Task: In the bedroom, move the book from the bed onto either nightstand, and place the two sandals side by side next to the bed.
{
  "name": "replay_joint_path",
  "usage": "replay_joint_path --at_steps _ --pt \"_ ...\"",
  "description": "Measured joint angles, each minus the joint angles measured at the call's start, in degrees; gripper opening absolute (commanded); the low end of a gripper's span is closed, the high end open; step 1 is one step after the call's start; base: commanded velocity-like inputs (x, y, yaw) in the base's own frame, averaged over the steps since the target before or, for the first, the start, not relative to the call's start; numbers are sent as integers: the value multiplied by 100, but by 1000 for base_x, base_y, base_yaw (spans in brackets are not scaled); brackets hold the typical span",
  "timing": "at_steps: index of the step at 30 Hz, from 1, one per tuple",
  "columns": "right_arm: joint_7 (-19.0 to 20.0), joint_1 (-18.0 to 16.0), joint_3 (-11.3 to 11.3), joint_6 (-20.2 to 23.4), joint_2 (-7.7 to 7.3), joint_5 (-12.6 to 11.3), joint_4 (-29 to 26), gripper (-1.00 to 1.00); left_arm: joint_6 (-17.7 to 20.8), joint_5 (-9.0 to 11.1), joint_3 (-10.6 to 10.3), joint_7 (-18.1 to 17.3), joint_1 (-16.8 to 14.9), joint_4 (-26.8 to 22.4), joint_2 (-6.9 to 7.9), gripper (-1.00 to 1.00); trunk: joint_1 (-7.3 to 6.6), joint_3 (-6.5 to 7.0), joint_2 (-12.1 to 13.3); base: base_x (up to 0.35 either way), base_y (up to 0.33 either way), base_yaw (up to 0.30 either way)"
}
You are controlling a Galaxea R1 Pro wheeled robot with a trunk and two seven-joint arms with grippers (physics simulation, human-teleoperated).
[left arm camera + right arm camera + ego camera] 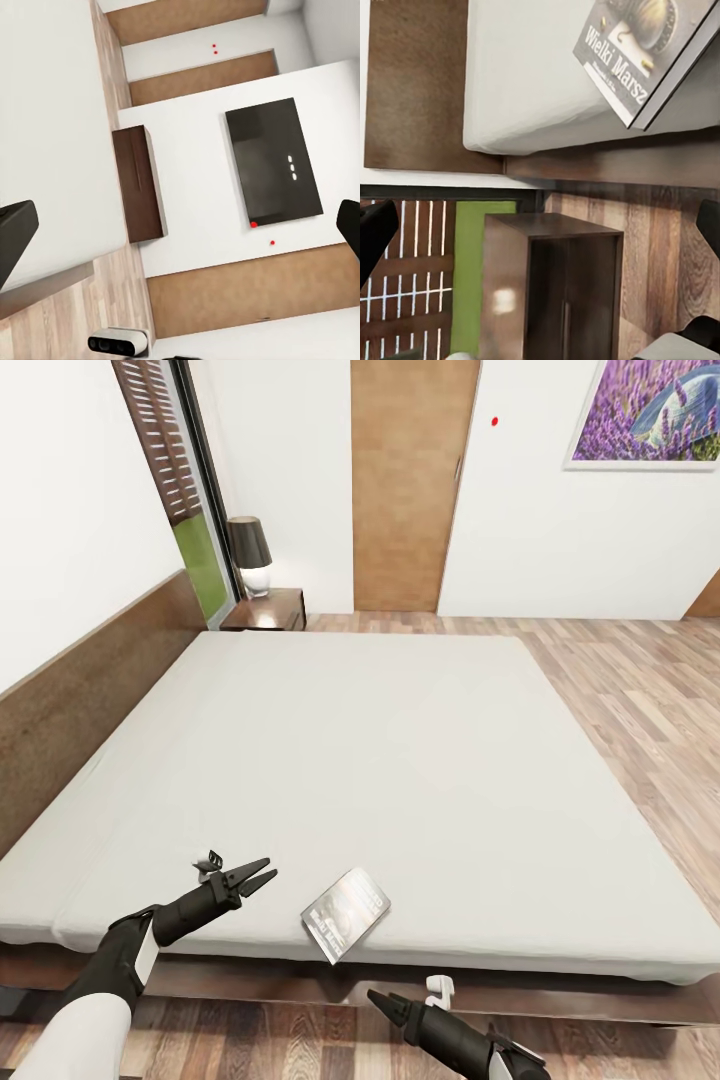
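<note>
- Here, in the head view, the book [346, 913] lies flat on the bed [380, 760] at the near edge of the mattress, one corner reaching to or just past that edge. The left gripper [262, 878] hovers over the mattress just beside the book, empty, its fingers a little apart. The right gripper [380, 1000] sits lower, in front of the bed frame over the floor [640, 690]; I cannot tell how far it is open here. A nightstand [268, 610] with a lamp [249, 555] stands at the far side of the bed.
- In the left wrist view the fingers [16, 236] stand wide apart with nothing between them.
- In the right wrist view the fingers [375, 229] are likewise spread and empty; the book [649, 52] overhangs the mattress edge, and a nightstand [551, 289] stands close by.
- The step in hand looks like the approach to pick up the book. Next, one gripper probably needs to close on the overhanging corner.
</note>
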Motion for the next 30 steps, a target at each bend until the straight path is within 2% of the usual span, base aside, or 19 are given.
replay_joint_path --at_steps 23,26,30 --pt "89 2 -8 52 1 -9 10 100 0 0 3 0 0 0 0 100 0 0 0 0 0 0" --pt "459 3 -8 227 1 -92 25 100 0 0 1 0 0 0 0 100 0 0 0 0 0 0" --pt "1393 3 -13 1044 0 -171 98 100 0 0 1 0 -1 0 0 100 0 0 0 0 0 0"
